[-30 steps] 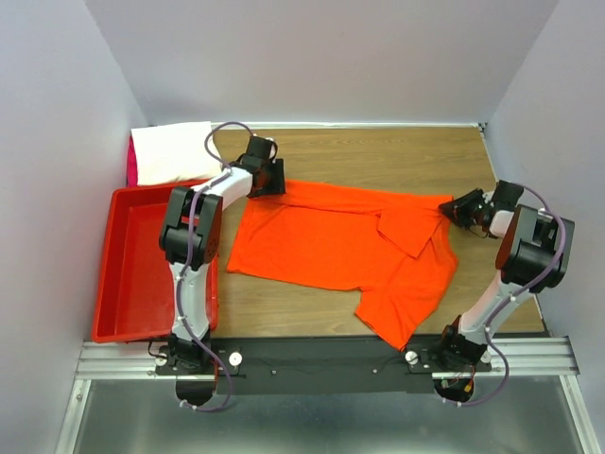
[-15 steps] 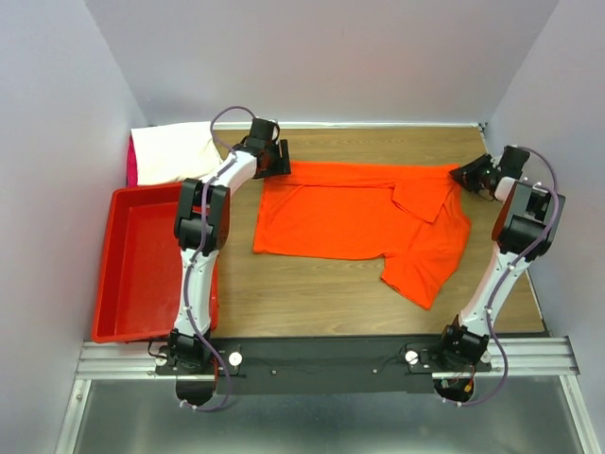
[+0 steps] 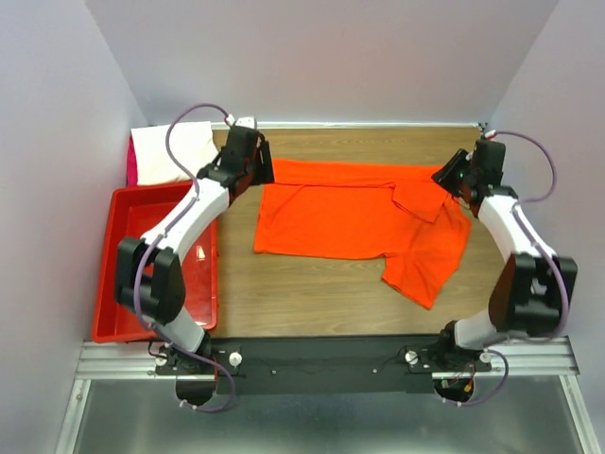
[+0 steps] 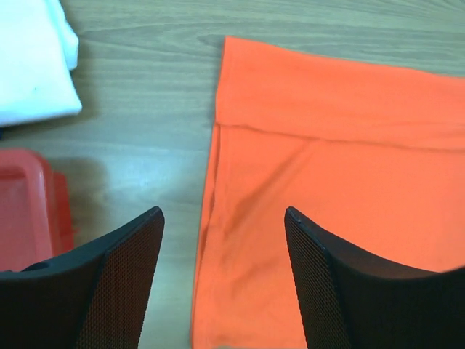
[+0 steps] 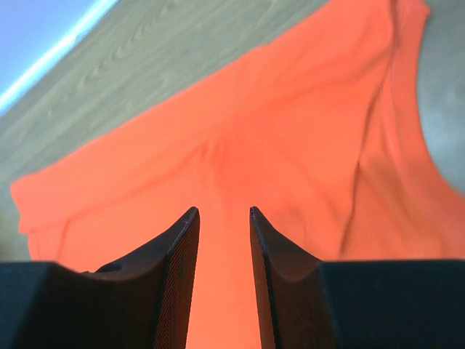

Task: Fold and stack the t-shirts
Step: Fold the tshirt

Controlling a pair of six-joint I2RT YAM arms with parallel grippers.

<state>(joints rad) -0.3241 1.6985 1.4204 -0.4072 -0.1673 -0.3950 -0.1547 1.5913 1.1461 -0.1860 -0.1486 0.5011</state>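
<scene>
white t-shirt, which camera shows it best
Top external: the white t-shirt lies almost wholly in view at the far left, beyond the red bin. Left wrist catches only one corner; right wrist shows none.

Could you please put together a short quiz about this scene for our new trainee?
1. True or false: the orange shirt lies inside the red bin.
2. What colour is the folded shirt at the far left corner of the table? A white, B blue, C green.
3. Is the left gripper holding anything?
Key: 1 false, it lies spread on the table. 2 A. 3 No, its jaws stand open above the orange shirt's edge.
</scene>
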